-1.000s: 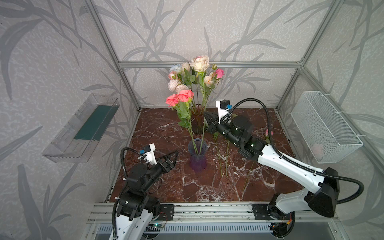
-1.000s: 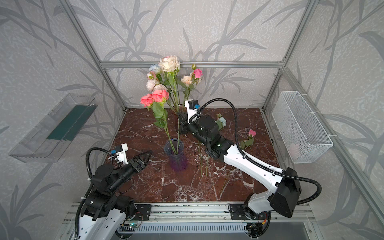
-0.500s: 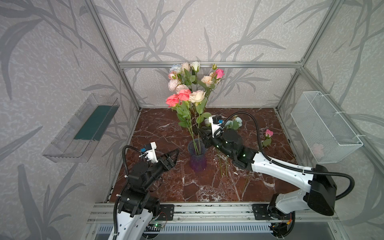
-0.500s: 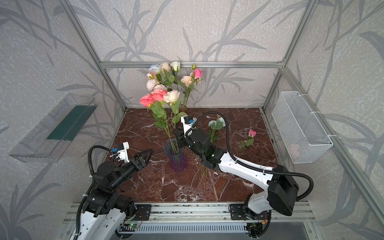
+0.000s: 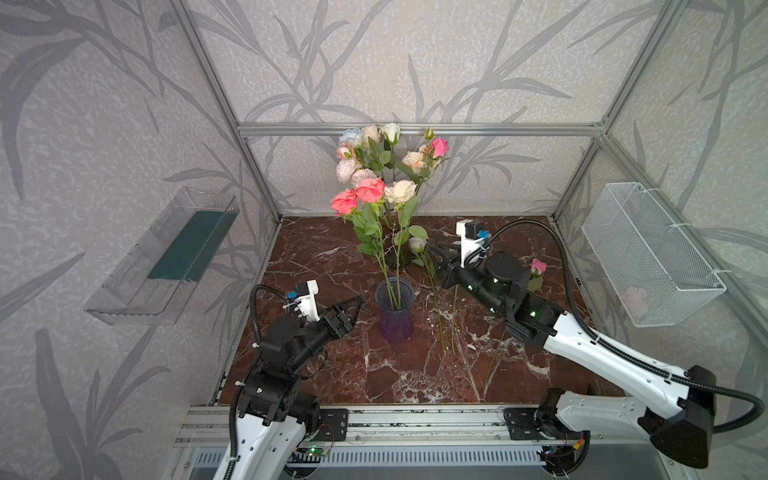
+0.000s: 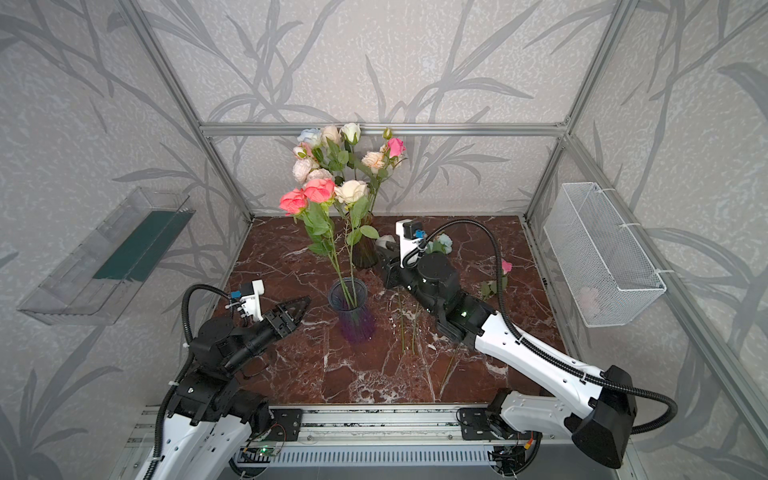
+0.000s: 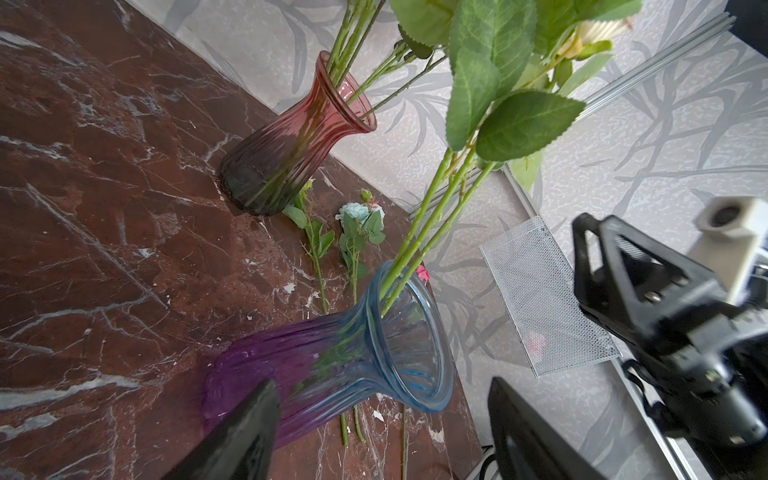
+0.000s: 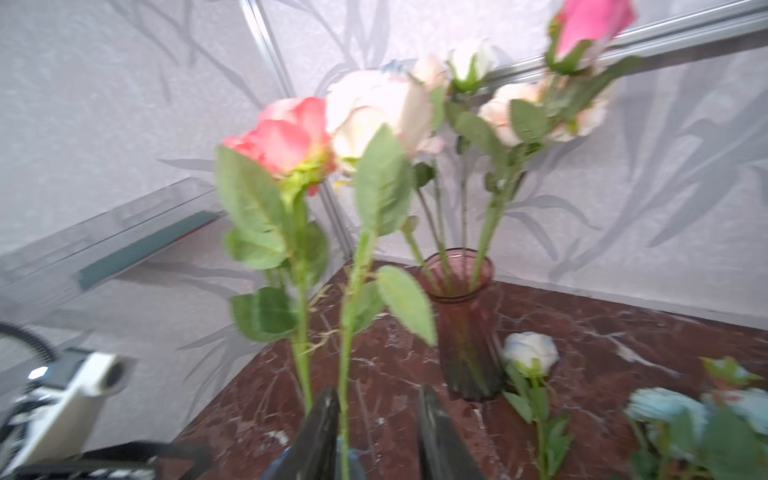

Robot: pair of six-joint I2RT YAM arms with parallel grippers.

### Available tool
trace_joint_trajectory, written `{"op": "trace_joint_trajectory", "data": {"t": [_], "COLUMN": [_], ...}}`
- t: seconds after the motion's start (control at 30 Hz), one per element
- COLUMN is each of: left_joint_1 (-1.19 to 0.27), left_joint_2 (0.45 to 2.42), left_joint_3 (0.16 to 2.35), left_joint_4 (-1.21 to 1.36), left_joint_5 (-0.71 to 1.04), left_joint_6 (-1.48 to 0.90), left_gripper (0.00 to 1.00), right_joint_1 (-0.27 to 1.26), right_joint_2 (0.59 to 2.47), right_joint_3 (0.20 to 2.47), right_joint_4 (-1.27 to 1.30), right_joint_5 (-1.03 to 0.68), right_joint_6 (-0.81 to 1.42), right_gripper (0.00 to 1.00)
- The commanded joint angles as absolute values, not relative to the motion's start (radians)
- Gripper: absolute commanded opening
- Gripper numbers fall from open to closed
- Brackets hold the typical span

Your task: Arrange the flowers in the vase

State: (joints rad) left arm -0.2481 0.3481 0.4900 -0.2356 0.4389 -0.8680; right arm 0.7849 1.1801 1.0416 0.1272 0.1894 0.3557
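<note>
A purple-and-blue glass vase [image 5: 395, 316] [image 6: 353, 311] [image 7: 332, 361] stands mid-table with three flowers in it: two coral roses [image 5: 357, 193] and a cream rose [image 5: 400, 191] [image 8: 374, 108]. My right gripper [image 5: 436, 255] [image 8: 376, 399] hovers just right of those stems, open, with the cream rose's stem [image 8: 345, 374] beside one finger. My left gripper [image 5: 357, 301] [image 7: 382, 386] is open and empty, close to the vase's left side. More flowers lie on the table: a white rose [image 5: 417, 243] [image 8: 530, 353], a pale-blue one [image 6: 442, 241] [image 8: 665, 407] and a pink one [image 5: 538, 266].
A reddish glass vase [image 5: 397, 253] [image 7: 291, 141] with several flowers stands at the back behind the purple one. Loose stems [image 5: 444, 324] lie right of the vase. A wire basket [image 5: 648, 257] hangs on the right wall, a clear tray [image 5: 166, 257] on the left wall.
My right gripper came down with the cream rose, set its stem in the purple vase, opened and drew back to the right. The left arm barely moved.
</note>
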Motion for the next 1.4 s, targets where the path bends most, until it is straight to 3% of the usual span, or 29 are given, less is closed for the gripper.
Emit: {"op": "trace_joint_trajectory", "data": {"t": [0.0,0.23,0.57,0.97,1.2,1.37], "left_joint_1": [-0.252,-0.252,-0.252,-0.252,-0.252,-0.252], "left_joint_2": [0.307,0.266,0.305,0.295,0.339,0.352], "left_joint_3": [0.533,0.518,0.506,0.529,0.581,0.659], "left_joint_4": [-0.339,-0.384,-0.312,-0.294,-0.29,-0.338], "left_joint_5": [0.406,0.384,0.442,0.507,0.558,0.59], "left_joint_6": [-0.808,-0.805,-0.802,-0.79,-0.774,-0.737], "left_gripper": [0.8,0.8,0.8,0.8,0.78,0.76], "right_joint_1": [0.627,0.443,0.41,0.409,0.399,0.377], "right_joint_2": [1.253,1.549,1.881,1.955,1.931,1.825], "right_joint_3": [1.065,1.129,1.238,1.245,1.227,1.152], "right_joint_4": [-0.141,-0.241,-0.304,-0.305,-0.273,-0.181], "right_joint_5": [0.099,-0.047,-0.097,-0.078,-0.093,-0.146], "right_joint_6": [0.422,0.465,0.485,0.529,0.562,0.598], "right_gripper": [0.33,0.32,0.36,0.3,0.11,0.06]}}
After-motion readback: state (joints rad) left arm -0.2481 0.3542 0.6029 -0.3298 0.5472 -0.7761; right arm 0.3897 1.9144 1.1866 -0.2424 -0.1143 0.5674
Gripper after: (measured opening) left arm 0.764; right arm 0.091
